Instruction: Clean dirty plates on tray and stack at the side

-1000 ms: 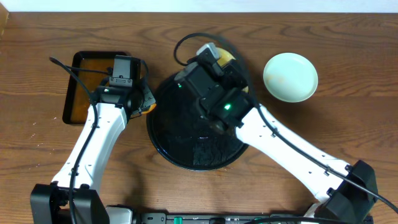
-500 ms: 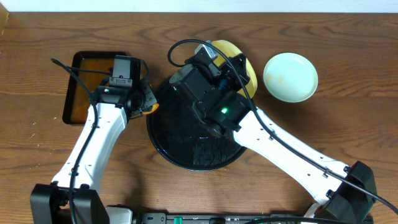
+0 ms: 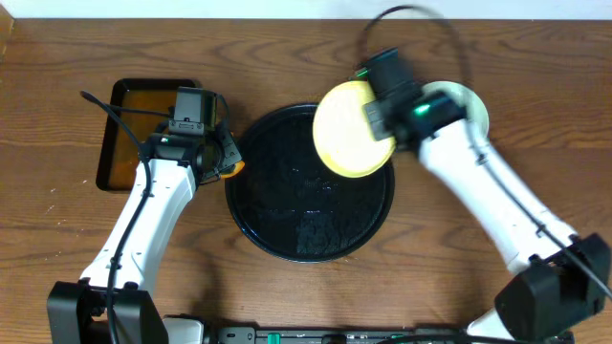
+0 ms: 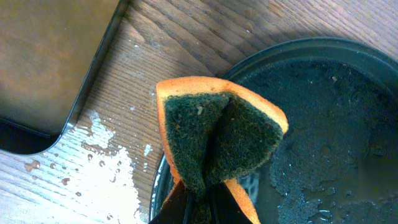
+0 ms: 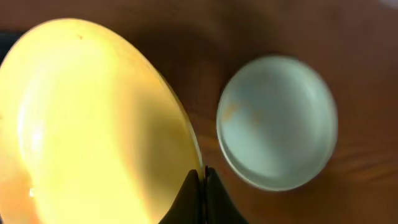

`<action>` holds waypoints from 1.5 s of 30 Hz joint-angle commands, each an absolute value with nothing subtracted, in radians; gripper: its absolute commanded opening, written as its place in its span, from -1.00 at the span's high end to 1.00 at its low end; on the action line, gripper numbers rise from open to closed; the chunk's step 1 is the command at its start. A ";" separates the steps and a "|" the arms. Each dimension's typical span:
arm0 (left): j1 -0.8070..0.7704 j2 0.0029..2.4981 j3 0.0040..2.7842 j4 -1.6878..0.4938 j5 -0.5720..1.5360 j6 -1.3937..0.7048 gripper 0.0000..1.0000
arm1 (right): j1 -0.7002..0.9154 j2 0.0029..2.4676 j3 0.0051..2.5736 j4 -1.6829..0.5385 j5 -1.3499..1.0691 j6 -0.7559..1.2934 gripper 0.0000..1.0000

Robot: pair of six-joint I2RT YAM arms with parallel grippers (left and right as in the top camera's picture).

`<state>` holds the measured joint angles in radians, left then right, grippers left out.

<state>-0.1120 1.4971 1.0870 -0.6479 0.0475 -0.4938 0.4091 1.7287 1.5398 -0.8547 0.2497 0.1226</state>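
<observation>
My right gripper (image 3: 375,117) is shut on the rim of the pale yellow plate (image 3: 349,129) and holds it in the air over the right side of the round black tray (image 3: 287,205). In the right wrist view the yellow plate (image 5: 93,124) fills the left and my right gripper (image 5: 202,180) pinches its edge. A mint-blue plate (image 3: 467,105) lies on the table to the right, partly under the arm; it also shows in the right wrist view (image 5: 277,121). My left gripper (image 3: 222,161) is shut on an orange-and-green sponge (image 4: 217,134) at the tray's left rim (image 4: 292,50).
A rectangular black tray (image 3: 134,129) with a brownish inside lies at the left (image 4: 43,56). White glare and water drops (image 4: 99,168) lie on the wood between it and the round tray. The round tray's surface is wet.
My right arm has swung from over the tray's top to the right, carrying the yellow plate toward the mint-blue plate. The left arm has not moved.
</observation>
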 commanded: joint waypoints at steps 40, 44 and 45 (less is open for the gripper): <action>-0.006 1.502 1.083 -0.498 -0.131 -0.490 0.85 | 0.054 1.944 1.508 -0.849 -0.540 0.291 -0.36; 0.070 1.524 1.083 -0.434 -0.178 -0.490 0.85 | 0.178 1.935 1.508 -0.848 -0.538 0.317 -0.36; 0.091 1.538 1.083 -0.410 -0.177 -0.490 0.85 | 0.207 1.935 1.508 -0.848 -0.539 0.334 -0.36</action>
<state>0.0315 1.5013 1.0859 -0.4522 -0.0978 -0.4934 0.1207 1.9751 1.5032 -0.8463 -0.5064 0.3180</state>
